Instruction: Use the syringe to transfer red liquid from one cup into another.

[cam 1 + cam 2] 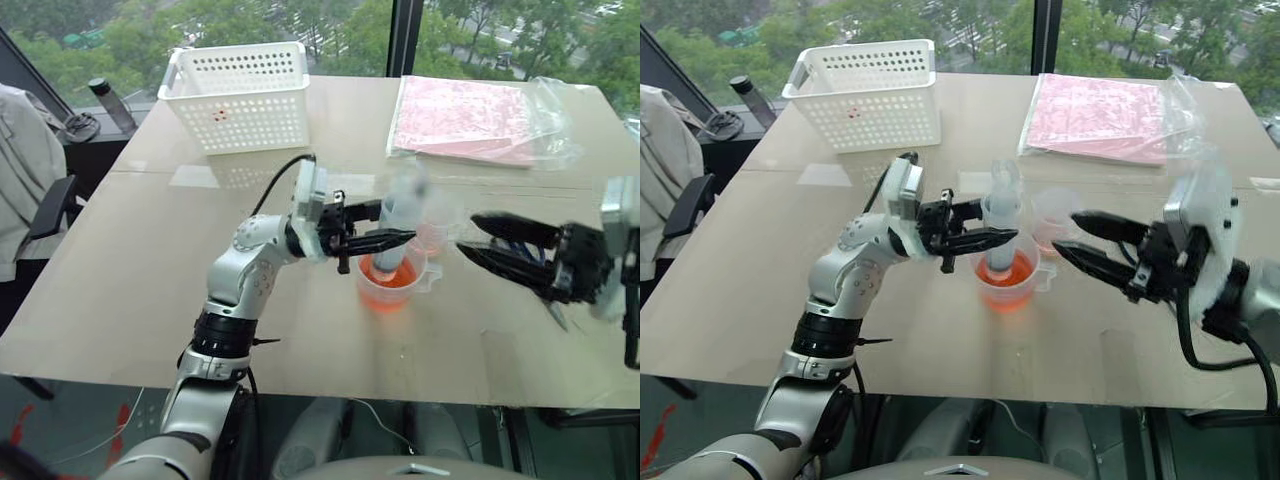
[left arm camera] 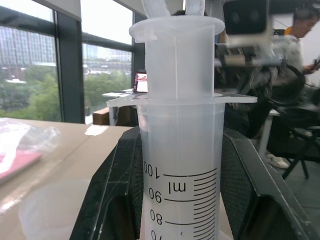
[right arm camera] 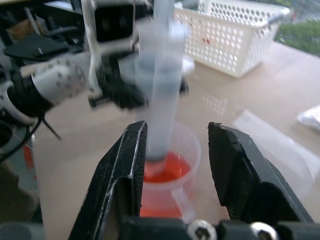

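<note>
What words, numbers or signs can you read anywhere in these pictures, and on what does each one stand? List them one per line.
"100" on the syringe, at the top of its printed scale.
"90" on the syringe scale, below that.
"80" on the syringe scale, lower again.
"ml" on the syringe, beside the scale lines.
A further number at the bottom edge of the scale is cut off and unreadable.
Small red marks on the basket: too small to read.

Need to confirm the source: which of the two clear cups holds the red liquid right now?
The cup under the syringe, nearer the robot; the paler cup sits just behind it.
</note>
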`<state>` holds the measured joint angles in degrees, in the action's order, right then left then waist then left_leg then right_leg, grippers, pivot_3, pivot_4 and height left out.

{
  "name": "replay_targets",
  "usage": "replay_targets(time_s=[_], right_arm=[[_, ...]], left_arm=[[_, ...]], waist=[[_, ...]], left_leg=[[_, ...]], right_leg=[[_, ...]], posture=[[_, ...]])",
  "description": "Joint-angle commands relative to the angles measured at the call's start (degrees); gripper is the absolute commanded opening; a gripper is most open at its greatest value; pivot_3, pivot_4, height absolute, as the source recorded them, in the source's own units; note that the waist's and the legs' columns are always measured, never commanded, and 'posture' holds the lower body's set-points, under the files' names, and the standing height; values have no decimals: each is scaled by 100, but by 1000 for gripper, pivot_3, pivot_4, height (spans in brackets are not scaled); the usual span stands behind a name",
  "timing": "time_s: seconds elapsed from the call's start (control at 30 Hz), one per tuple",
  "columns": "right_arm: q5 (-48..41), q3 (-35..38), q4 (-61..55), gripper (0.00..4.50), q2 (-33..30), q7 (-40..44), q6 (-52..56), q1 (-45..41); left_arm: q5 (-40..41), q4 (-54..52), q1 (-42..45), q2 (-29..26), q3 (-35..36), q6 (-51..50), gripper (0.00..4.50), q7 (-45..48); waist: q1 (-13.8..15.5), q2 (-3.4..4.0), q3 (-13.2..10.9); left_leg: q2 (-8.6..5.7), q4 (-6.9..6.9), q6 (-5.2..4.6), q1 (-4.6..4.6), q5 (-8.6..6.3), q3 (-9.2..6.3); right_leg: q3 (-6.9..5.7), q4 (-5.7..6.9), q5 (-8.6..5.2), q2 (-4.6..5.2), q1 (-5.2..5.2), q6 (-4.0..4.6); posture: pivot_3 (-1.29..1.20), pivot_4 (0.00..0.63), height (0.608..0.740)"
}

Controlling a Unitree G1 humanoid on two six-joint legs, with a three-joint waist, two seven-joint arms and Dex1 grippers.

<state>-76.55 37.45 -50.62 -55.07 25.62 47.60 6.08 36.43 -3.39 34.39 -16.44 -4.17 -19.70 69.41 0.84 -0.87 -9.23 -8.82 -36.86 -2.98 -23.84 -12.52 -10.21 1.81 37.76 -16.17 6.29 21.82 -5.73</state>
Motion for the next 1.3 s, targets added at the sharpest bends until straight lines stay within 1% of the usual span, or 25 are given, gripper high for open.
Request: replay_targets(time_s=[0.03,0.1,0.17,0.2,0.23,0.3,0.33,0.5,0.57,0.6,0.73,0.83,0.93,1.1,1.17,1.3], right_arm=[[486,1047,-435,2099,349,635,-208,1061],[518,1500,-494,2099,572,940,-165,1852],[832,1650,-459,2673,927,750,-446,2178],[985,1680,-550,3094,1092,865,-593,2394],[1168,1670,-637,3321,1209,938,-708,2556],[1591,1561,-783,4250,1410,1060,-949,2823],[1679,1526,-809,4454,1501,1067,-1056,2898],[2301,1393,-853,4454,1839,1206,-1563,3253],[2624,1272,-861,4454,1953,1161,-1774,3274],[2640,1204,-864,4454,1990,1115,-1783,3311],[2732,937,-907,4454,2053,969,-1875,3307],[2806,787,-891,4454,2006,802,-1905,3152],[2703,630,-844,4454,1893,586,-1872,2855],[2724,407,-773,4454,1691,315,-1768,2494],[2739,351,-776,4454,1629,209,-1747,2407],[2686,286,-808,4454,1562,-9,-1704,2235]], left_arm=[[235,-258,207,-17,146,-91,1470,-102],[256,-245,297,-34,167,-140,1470,-144],[262,-226,345,-54,175,-164,1470,-161],[257,-228,356,-56,167,-180,1470,-170],[253,-235,364,-56,157,-196,1470,-181],[258,-278,384,-38,135,-241,1470,-237],[270,-307,401,-26,129,-276,1470,-278],[432,-405,518,9,251,-582,1470,-618],[528,-424,597,8,347,-716,1470,-787],[572,-378,662,6,406,-760,1470,-861],[811,89,1302,134,723,-991,1470,-1296],[626,660,1895,231,762,-795,1470,-1307],[420,1512,2472,500,762,-386,1470,-1201],[-259,3063,3043,1019,563,802,1470,-765],[-565,3680,3169,1187,506,1378,1470,-560],[-984,4570,3216,1454,477,2250,1470,-306]], waist=[[5,-1,0],[13,0,0],[-2,-1,0],[-10,0,1],[-9,4,3],[-2,7,5],[-1,7,4],[9,5,4],[3,5,4],[3,5,4],[14,4,3],[18,0,1],[15,-1,0],[14,-4,-2],[8,-5,-3],[-5,-6,-3]], left_leg=[[0,0,0,2,0,0],[0,-1,0,5,0,-1],[0,-1,-2,10,-1,-1],[1,-2,-7,12,-4,0],[1,-2,-20,13,-12,4],[1,-2,-22,17,-13,6],[1,-2,-22,16,-13,6],[1,-2,-7,12,-5,5],[0,-2,-7,13,-5,5],[1,-2,-6,13,-5,5],[2,-2,-3,12,-3,3],[0,-5,0,12,-1,3],[-2,-7,1,10,-1,3],[-3,-6,2,9,0,3],[-3,-6,2,5,1,4],[-3,-6,2,4,1,4]], right_leg=[[-1,1,0,-3,-2,0],[-3,6,0,-7,-5,0],[-3,9,0,-8,-8,0],[1,10,0,-8,-8,0],[7,11,1,-8,-7,-1],[10,14,0,-8,-6,-1],[9,15,0,-9,-6,-1],[8,13,0,-12,-5,-1],[8,12,0,-13,-5,-1],[9,13,0,-12,-5,-1],[7,14,0,-12,-1,-1],[4,14,-1,-14,-1,-2],[2,12,-1,-16,-4,-3],[0,13,0,-17,-5,-3],[0,12,-1,-16,-4,-3],[2,11,-1,-17,-2,-3]], posture=[[0,150,740],[0,150,740],[0,150,740],[0,150,740],[0,150,740],[0,150,740],[0,150,740],[0,150,740],[0,150,740],[0,150,740],[0,150,740],[0,150,740],[0,150,740],[0,150,740],[0,150,740],[0,150,740]])
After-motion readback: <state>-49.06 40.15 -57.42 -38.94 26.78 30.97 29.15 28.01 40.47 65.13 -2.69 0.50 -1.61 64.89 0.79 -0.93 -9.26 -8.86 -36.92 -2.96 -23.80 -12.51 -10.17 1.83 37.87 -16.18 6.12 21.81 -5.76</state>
